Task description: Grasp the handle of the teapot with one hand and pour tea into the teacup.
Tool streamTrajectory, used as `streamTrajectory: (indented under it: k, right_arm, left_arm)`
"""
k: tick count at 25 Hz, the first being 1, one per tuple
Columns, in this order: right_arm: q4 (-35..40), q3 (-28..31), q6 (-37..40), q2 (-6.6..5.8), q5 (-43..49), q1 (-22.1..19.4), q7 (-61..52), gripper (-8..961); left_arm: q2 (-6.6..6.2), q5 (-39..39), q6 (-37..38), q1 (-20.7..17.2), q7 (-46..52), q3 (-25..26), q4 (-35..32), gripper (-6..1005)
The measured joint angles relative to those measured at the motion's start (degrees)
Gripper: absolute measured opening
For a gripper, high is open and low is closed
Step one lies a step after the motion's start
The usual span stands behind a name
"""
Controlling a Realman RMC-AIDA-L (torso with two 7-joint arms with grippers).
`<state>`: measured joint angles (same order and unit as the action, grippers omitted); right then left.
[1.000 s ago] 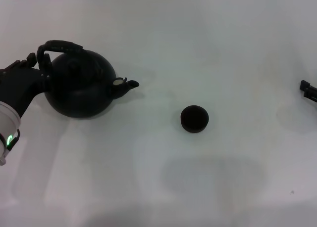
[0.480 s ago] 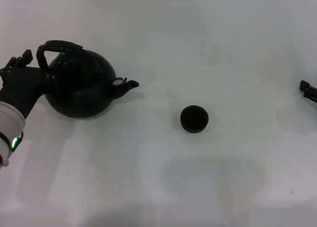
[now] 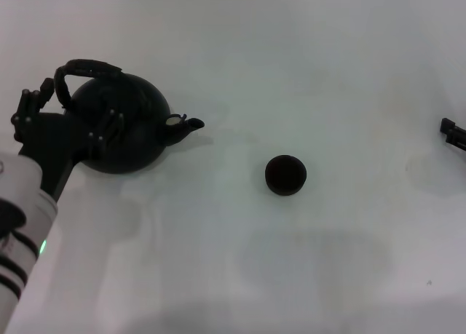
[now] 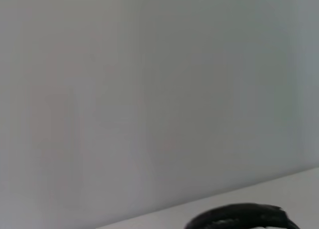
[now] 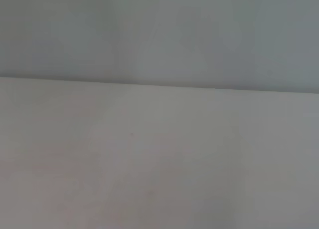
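Note:
The round black teapot (image 3: 135, 126) stands at the left of the white table, its short spout (image 3: 188, 124) pointing right toward the teacup (image 3: 285, 175). The arched handle (image 3: 86, 69) rises over the pot's top, and its curve also shows low in the left wrist view as the handle (image 4: 244, 216). My left gripper (image 3: 69, 110) is open, in front of the pot's left side and below the handle, with one finger set (image 3: 29, 101) left of the pot and the other across its body. It holds nothing. The small black teacup sits alone at mid-table.
The tip of my right gripper (image 3: 454, 134) shows at the far right edge, parked well away from the cup. The white table (image 3: 240, 261) runs back to a pale wall.
My left gripper has moved right and swung across the front of the teapot's left side, with more of the arm now in view. Teapot, teacup and right arm have not moved.

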<state>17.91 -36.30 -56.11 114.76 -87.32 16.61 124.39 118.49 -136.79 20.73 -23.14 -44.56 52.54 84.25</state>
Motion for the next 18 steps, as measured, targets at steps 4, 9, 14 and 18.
streamTrajectory:
  k: [4, 9, 14, 18]
  right_arm:
    - [0.05, 0.18, 0.00, -0.38, 0.39, 0.01, -0.15, 856]
    - [0.11, 0.27, 0.24, -1.13, 0.53, -0.04, 0.14, 855]
    - [1.52, 0.71, 1.05, -2.06, 0.38, -0.35, -0.05, 854]
    - [4.11, 2.50, -2.64, -1.92, 0.05, -0.83, 0.03, 854]
  left_arm:
    - [-0.44, -2.69, 4.90, -3.09, 0.19, -3.02, -0.35, 885]
    - [-3.17, -5.90, 16.16, -2.37, 7.04, -8.00, -6.90, 882]
    - [-6.52, -11.81, 35.89, 6.68, 28.22, -13.29, -23.95, 880]
    - [-6.74, -12.06, 51.01, 11.60, 44.01, -13.83, -37.99, 880]
